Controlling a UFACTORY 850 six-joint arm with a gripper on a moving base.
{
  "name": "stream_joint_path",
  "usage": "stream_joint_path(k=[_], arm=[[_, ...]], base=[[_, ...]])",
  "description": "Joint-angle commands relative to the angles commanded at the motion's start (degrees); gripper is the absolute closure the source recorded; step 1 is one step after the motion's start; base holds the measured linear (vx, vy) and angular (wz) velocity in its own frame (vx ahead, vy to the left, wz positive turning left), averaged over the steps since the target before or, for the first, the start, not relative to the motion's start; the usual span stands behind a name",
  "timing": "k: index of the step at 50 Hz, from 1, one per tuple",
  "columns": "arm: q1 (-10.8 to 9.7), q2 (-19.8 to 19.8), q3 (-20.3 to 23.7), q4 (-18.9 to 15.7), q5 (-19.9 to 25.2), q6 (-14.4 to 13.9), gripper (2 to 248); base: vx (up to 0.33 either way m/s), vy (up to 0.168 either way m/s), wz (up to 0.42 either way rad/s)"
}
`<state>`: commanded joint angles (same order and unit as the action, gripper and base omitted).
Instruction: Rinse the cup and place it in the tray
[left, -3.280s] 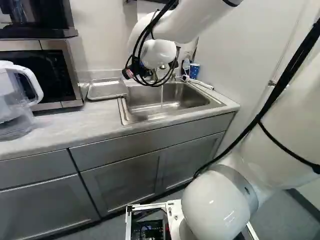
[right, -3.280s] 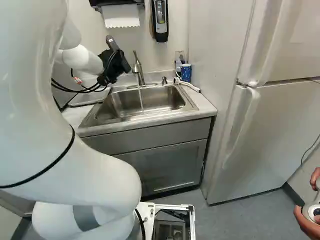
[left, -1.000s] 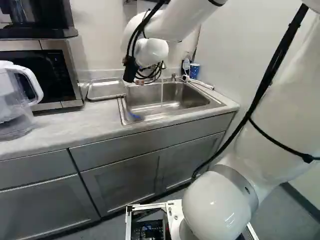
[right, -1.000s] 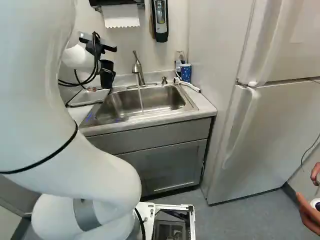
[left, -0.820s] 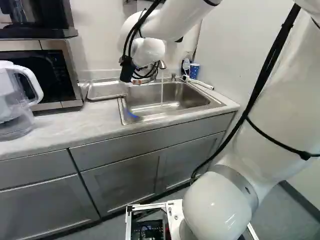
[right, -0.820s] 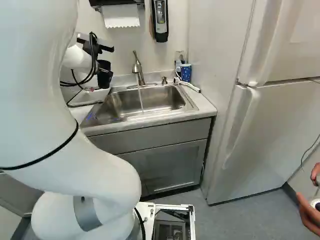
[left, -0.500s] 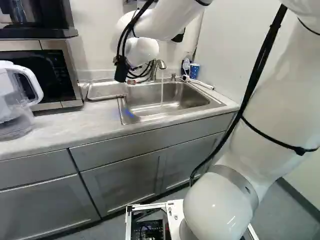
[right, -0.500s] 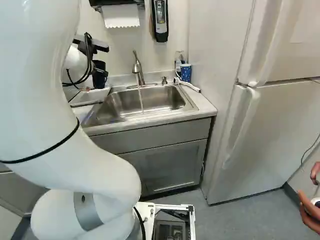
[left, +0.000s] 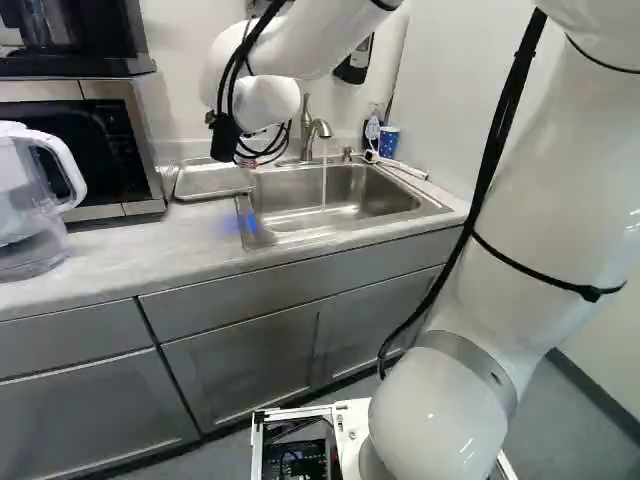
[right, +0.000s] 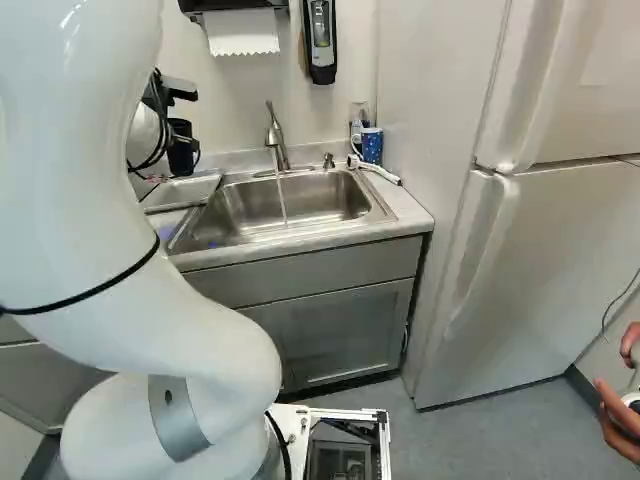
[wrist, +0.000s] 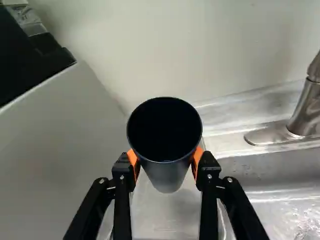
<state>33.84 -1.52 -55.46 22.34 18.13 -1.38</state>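
Note:
In the right base view my gripper (right: 178, 88) shows as black parts at the arm's end, its fingertips hidden. The dark cup (right: 182, 148) stands roughly upright in the air there. Seen from the wrist, my gripper (wrist: 165, 162) is shut on the cup (wrist: 165, 172), an orange pad on either side and the mouth facing the camera. Beneath the cup lies the metal tray (wrist: 167, 217), left of the sink (left: 335, 207). The faucet (left: 312, 130) runs a thin stream into the sink.
The microwave (left: 100, 145) stands left of the tray, with a clear pitcher (left: 30, 200) in front. A blue cup (right: 372, 146) and a white-handled tool (right: 376, 171) are at the sink's far right corner. The wall rises close behind the tray.
The arm has swung left, away from the faucet and towards the tray, carrying the cup. The gripper has turned from its earlier tilt, leaving the cup more upright. The base has stayed put.

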Motion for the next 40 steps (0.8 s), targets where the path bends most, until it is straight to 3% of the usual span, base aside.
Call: stream_joint_path(k=[21,40], arm=[[0.58,4.09,4.09,-6.93,0.0,0.0,128],[0.58,3.47,4.49,-12.58,0.0,0.0,128]], base=[[0.0,0.0,0.0],[0.0,0.0,0.0]])
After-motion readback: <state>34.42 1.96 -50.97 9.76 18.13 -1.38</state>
